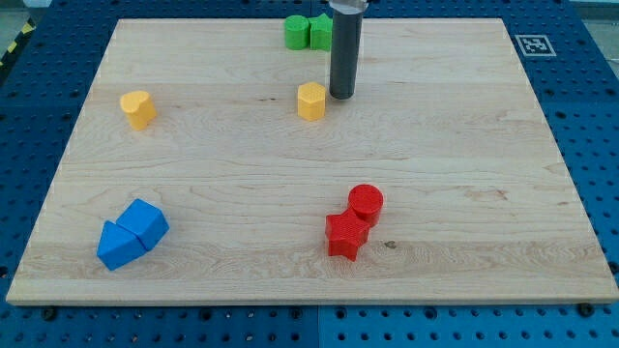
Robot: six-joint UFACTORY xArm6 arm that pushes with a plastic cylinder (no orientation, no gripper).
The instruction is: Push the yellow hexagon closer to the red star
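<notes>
Rod, my tip [341,96] on board, carrying nothing, sits just right of yellow hexagon [311,101], seemingly not touching. Red star [346,236] well below. Hexagon likely light, rigid, slides easily; push from its top side.

Rod enters from 12 o'clock of the view, hanging upright, dark and straight. My tip [341,96] rests on the board surface, above centre. No tilt visible along the shaft.
</notes>
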